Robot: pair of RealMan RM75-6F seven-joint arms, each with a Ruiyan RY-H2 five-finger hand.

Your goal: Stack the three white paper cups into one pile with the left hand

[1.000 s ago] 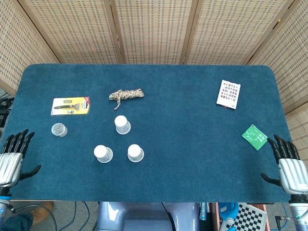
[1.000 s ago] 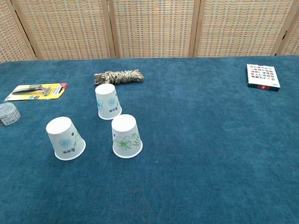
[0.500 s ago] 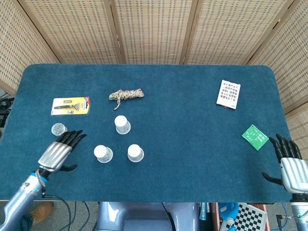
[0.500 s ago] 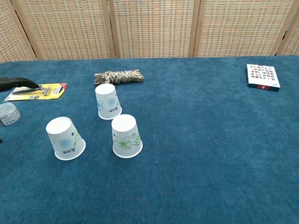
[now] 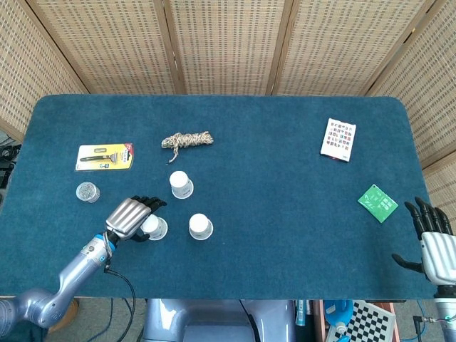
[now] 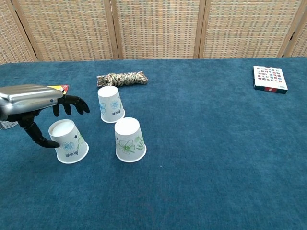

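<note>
The left hand (image 6: 33, 103) has been swung in from the table's (image 5: 285, 235) near-left edge and is now poised at the nearest-left cup (image 6: 68, 141), fingers reaching past its far side and the thumb low beside its wall; nothing is gripped. All three cups are seen upside down and apart: that one, the middle cup (image 6: 128, 139) just to its right, and the far cup (image 6: 110, 104) behind them. The right hand (image 5: 434, 246) is kept at the near-right corner, fingers apart, empty.
</note>
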